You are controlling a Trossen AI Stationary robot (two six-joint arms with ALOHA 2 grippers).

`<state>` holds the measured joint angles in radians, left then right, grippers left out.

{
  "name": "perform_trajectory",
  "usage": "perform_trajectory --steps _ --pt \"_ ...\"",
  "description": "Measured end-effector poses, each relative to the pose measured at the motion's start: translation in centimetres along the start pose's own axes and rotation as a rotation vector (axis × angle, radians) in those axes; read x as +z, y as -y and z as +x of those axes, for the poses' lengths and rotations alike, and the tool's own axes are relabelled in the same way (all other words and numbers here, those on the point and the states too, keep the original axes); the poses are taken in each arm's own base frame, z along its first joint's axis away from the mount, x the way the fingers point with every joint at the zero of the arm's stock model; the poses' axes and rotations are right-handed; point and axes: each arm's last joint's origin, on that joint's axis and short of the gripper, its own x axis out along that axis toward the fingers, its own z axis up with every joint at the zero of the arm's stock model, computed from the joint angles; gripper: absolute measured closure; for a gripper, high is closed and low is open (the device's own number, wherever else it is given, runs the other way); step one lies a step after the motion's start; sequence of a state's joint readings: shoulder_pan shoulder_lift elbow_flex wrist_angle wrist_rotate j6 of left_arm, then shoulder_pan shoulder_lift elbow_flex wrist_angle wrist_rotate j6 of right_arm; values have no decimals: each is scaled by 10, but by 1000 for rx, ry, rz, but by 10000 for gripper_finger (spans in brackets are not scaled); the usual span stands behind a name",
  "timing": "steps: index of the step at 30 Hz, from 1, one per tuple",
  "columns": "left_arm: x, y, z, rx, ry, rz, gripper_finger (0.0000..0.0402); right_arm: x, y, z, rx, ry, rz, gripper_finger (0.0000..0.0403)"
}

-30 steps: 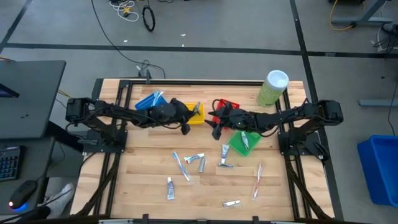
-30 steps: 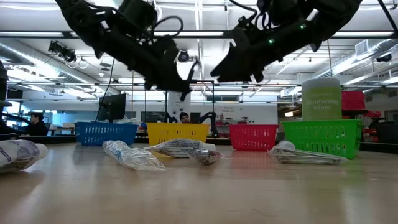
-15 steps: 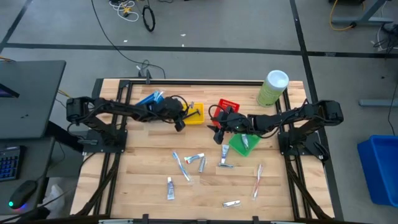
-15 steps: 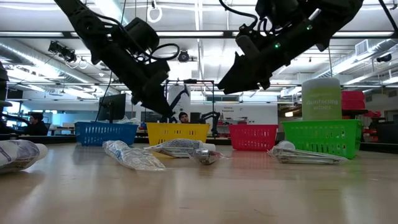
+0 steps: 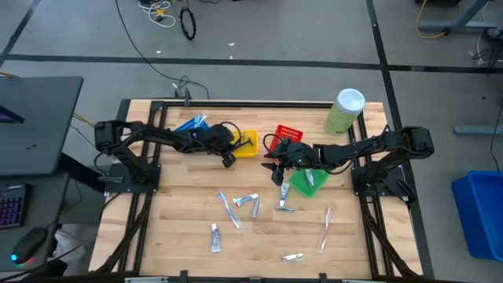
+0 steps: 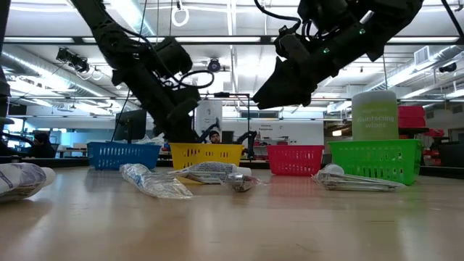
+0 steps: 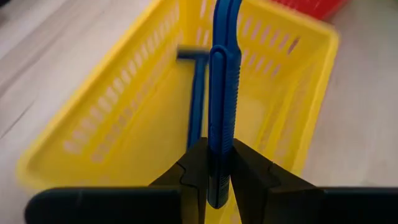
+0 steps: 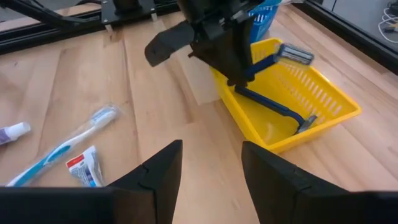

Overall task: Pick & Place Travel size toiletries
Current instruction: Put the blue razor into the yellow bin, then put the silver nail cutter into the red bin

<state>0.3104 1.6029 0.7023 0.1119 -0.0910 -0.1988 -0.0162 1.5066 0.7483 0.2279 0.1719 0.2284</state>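
The blue razor (image 7: 222,93) — head cut off by the edge — blurs toward the yellow bin (image 7: 112,118).

This is a robotics lab or workshop in a big open industrial hall. The low view looks past the left gripper (image 6: 190,134) and right gripper (image 6: 262,98) to a high ceiling (image 6: 239,51) with strip lights and exposed ducts, and far behind the grippers stand desks with monitors (image 6: 130,123) and seated people (image 6: 40,145). From above, the wooden table (image 5: 189,228) under both grippers sits in a black metal frame (image 5: 134,212) on a grey concrete floor (image 5: 259,39) marked with dark tape lines. Loose cables (image 5: 169,16) lie on the floor well beyond the grippers.
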Motion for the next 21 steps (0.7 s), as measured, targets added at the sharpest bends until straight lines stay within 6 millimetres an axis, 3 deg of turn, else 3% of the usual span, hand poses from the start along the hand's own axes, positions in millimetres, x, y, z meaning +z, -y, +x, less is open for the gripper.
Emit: perform_trajectory --steps 8,12,21 --pt "19 3 -3 18 -10 28 294 0 0 0 -1 -4 -9 215" --pt "18 2 -3 36 -42 31 273 -1 0 0 -3 -13 -10 209" --pt "30 13 -4 -22 101 35 265 -2 -2 0 74 -32 -22 211"
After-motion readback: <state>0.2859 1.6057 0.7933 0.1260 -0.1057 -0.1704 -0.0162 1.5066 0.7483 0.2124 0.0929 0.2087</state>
